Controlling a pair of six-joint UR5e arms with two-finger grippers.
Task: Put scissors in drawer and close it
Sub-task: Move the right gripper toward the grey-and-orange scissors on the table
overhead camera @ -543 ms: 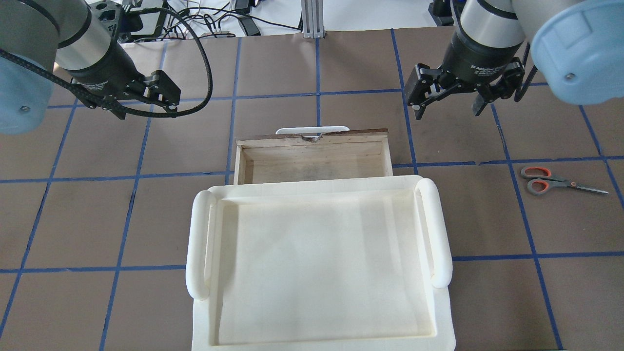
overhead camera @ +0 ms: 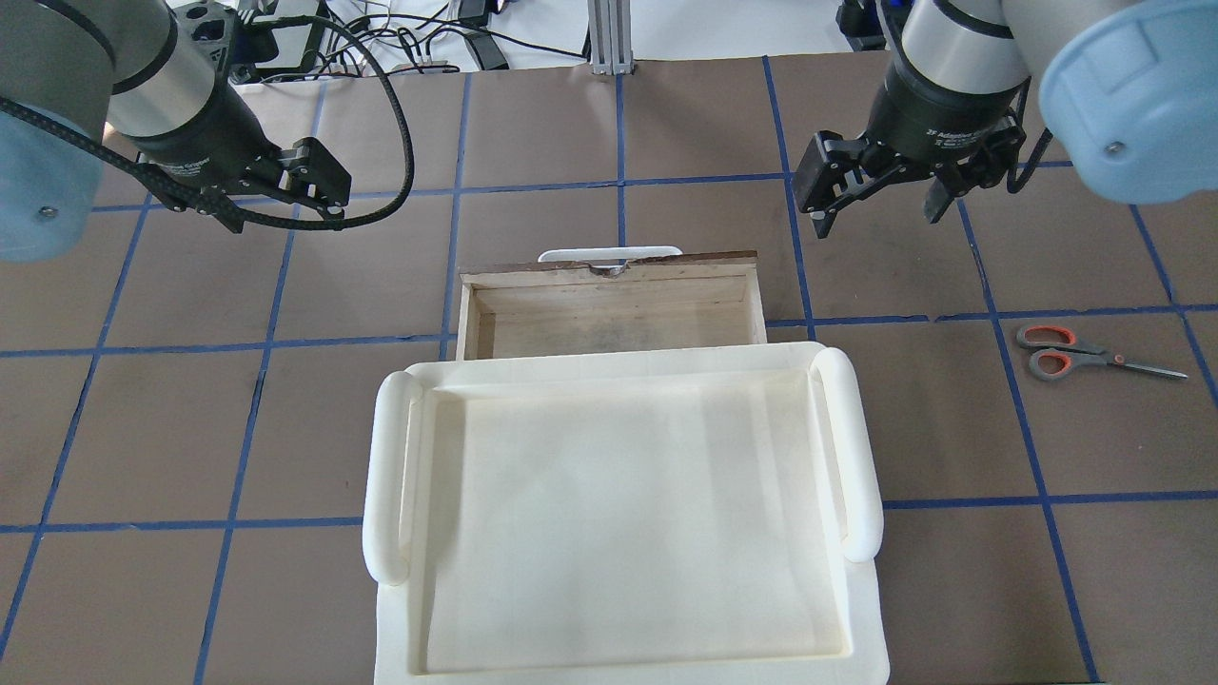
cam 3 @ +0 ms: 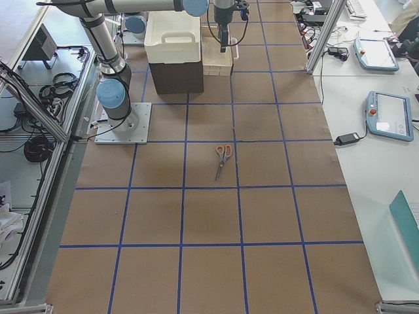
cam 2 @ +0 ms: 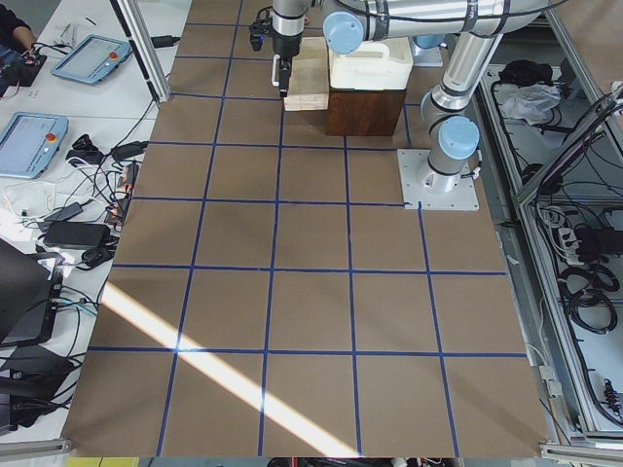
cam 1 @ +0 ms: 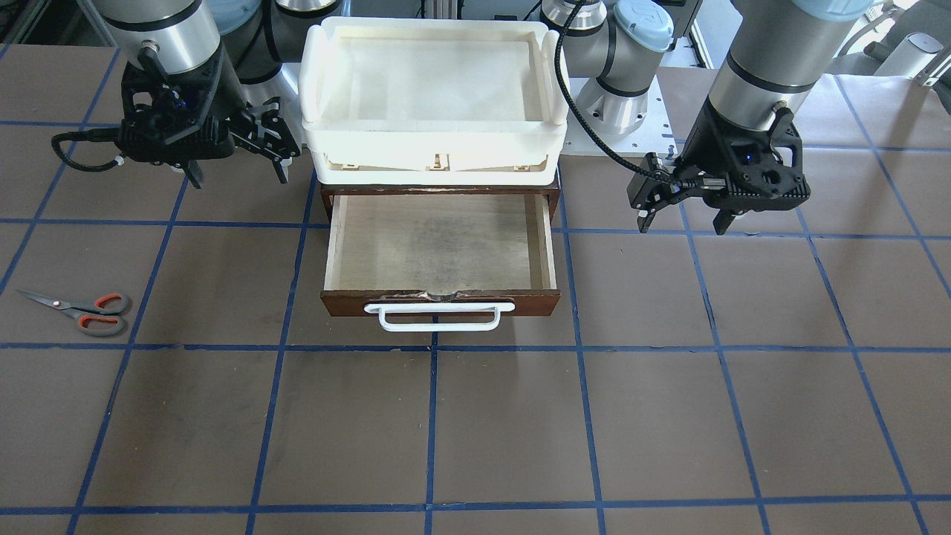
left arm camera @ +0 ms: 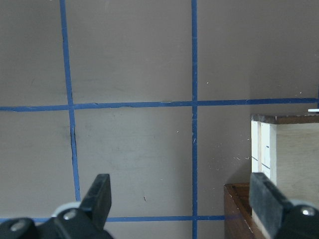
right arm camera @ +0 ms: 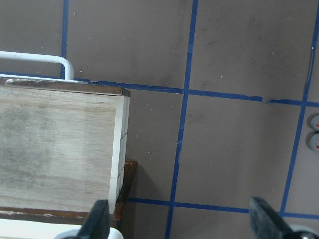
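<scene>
The scissors (overhead camera: 1094, 354) lie flat on the brown table on my right side, grey loops lined orange-red toward the drawer; they also show in the front view (cam 1: 82, 310) and the right side view (cam 3: 222, 160). Their loops peek in at the right wrist view's edge (right arm camera: 315, 132). The drawer (overhead camera: 609, 274) is pulled open and empty, with its white bar handle (cam 1: 438, 316) at the front. My right gripper (overhead camera: 877, 219) hangs open and empty above the table beside the drawer's right front corner, well short of the scissors. My left gripper (overhead camera: 284, 217) hangs open and empty off the drawer's left side.
A cream-white plastic tray (overhead camera: 623, 366) sits on top of the dark wooden cabinet (cam 3: 175, 75) that holds the drawer. Blue tape lines grid the brown table. Cables and tablets lie beyond the table's far edge.
My right gripper has barely moved. The left gripper, the drawer and the scissors have not moved.
</scene>
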